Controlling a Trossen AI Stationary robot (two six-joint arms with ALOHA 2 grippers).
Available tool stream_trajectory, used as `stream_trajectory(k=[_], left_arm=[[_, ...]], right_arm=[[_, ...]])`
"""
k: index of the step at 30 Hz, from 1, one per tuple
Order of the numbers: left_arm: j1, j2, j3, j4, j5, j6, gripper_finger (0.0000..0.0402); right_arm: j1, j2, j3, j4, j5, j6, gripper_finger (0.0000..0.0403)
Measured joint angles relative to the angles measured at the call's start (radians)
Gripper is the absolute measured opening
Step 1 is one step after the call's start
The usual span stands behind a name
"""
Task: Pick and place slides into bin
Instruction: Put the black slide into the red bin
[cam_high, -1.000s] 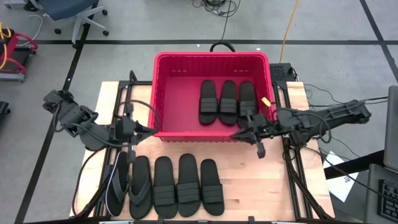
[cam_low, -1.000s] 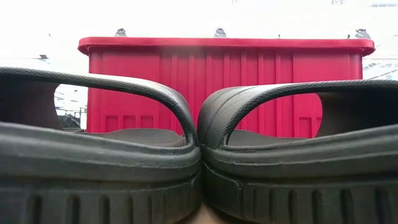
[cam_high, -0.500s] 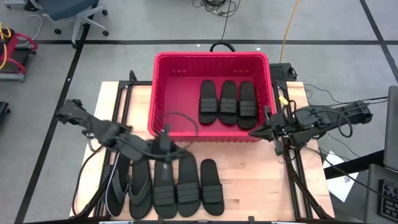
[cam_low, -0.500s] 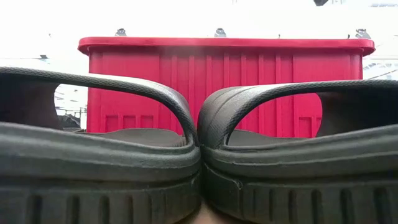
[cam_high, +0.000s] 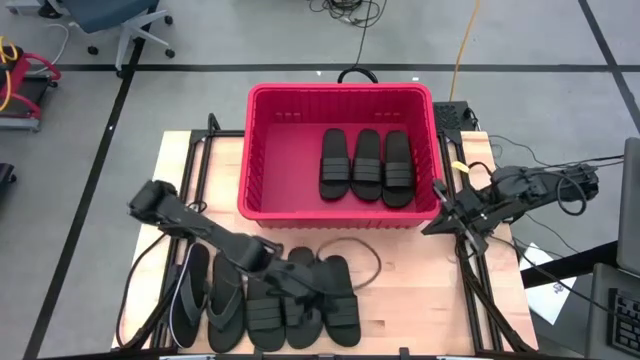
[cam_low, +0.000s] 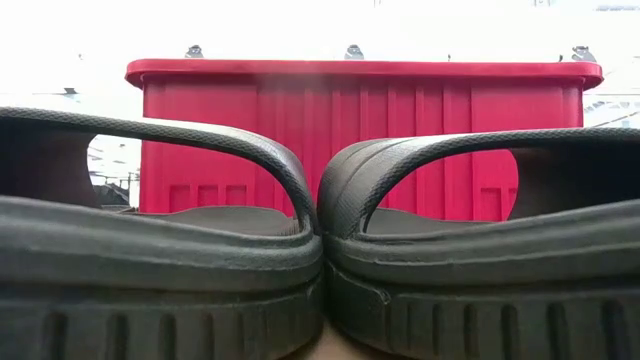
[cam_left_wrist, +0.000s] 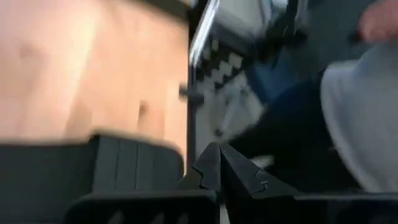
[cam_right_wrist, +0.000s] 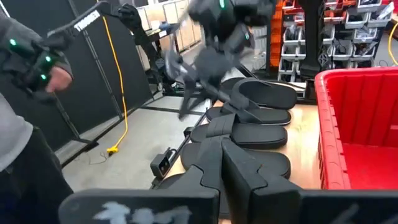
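Red bin (cam_high: 262, 150): big rectangular plastic basket at the table's far edge, ribbed walls, thick rolled rim, slotted handle holes in the end walls; the low view shows its vertical ribs head-on.
Slides in bin (cam_high: 367, 163): three black rubber sandals lying flat, side by side against the right wall, each with a wide ribbed strap.
Slides on table (cam_high: 260, 300): five more in a row along the near edge, matte black; the two on the left are thin thong flip-flops, the other three have broad straps.
Low view: two strap slides (cam_low: 320, 250) fill the foreground, soles touching, arched straps finely grained, grooved sidewalls.
Table (cam_high: 400, 270): pale wood planks in a black metal frame.
Left gripper (cam_high: 325, 283): out over the right end of the row, well above the broad-strap slides, fingers pinched together and nothing between them.
Right gripper (cam_high: 428, 226): just off the bin's front right corner, above bare wood, fingers pressed together, empty.
Person (cam_right_wrist: 25, 124): in the right wrist view, off beyond the table, grey sleeve, a hand raised.
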Motion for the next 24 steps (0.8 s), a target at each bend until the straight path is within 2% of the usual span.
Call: stream_trajectory(k=[2, 6, 17, 24], left_arm=[[0.011, 0.03, 0.0, -0.019, 0.036, 0.007, 0.0016], [0.034, 0.064, 0.0, -0.052, 0.041, 0.059, 0.0052], [0.118, 0.137, -0.001, -0.094, 0.081, 0.157, 0.022], [0.146, 0.202, 0.0, -0.054, 0.312, 0.182, 0.0281]], right_arm=[[0.0, 0.001, 0.0, 0.0, 0.0, 0.023, 0.0], [0.0, 0.006, 0.0, 0.0, 0.002, 0.108, 0.0], [0.0, 0.013, 0.0, 0.0, 0.006, 0.15, 0.0], [0.0, 0.014, 0.0, 0.0, 0.006, 0.184, 0.0]])
